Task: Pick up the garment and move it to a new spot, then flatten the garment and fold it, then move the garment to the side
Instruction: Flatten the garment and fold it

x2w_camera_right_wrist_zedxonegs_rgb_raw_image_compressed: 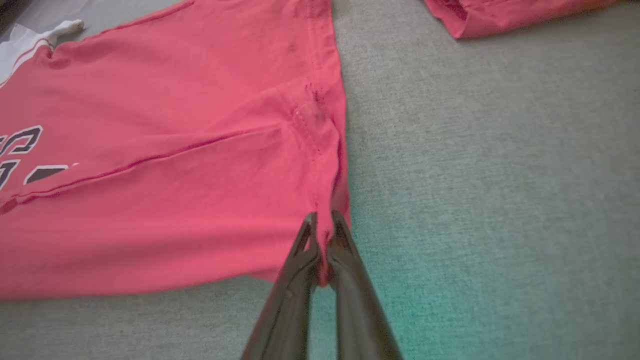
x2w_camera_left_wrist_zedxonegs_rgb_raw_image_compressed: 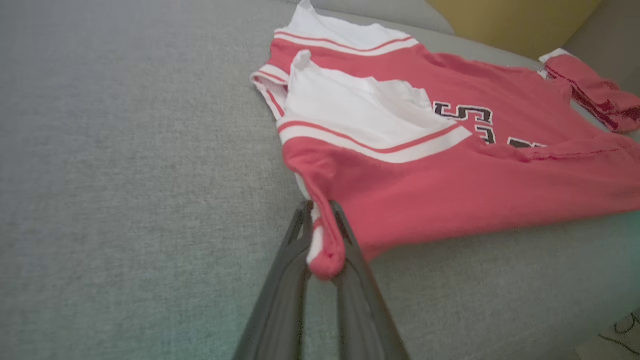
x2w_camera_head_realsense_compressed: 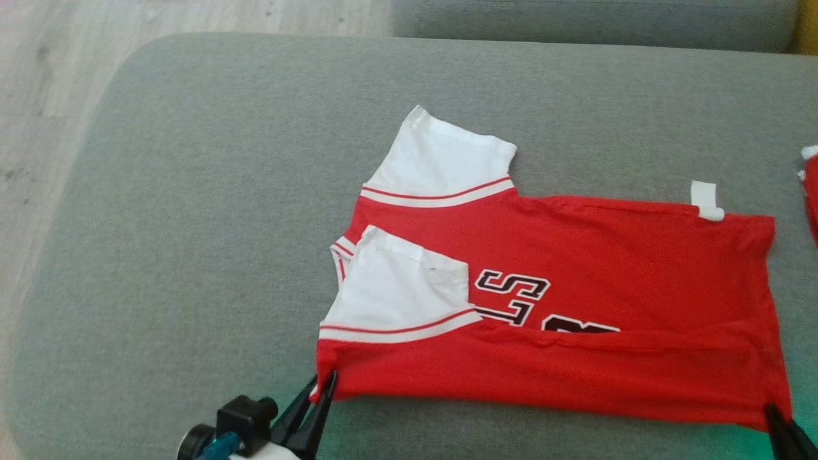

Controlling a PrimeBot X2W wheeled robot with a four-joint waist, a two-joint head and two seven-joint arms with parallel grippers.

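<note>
The red jersey (x2w_camera_head_realsense_compressed: 607,255) carries black, white-outlined block lettering (x2w_camera_head_realsense_compressed: 513,285). One letter reads "S". The adjacent characters are partly covered by a fold of fabric and cannot be read.

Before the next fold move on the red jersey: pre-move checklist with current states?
1. Left tool pinching the jersey at its near shoulder corner: ok, shut on cloth.
2. Right tool pinching the near hem corner: ok, shut on cloth.
3. Near edge between the tools straight: ok, no sag visible.
4. Near sleeve folded onto the body: ok. Far sleeve sticks out past the far edge: not ok.
5. Second red garment apart from the jersey: ok, grey cushion shows between them.
6. Number of layers caught in each pinch: cannot tell.
</note>
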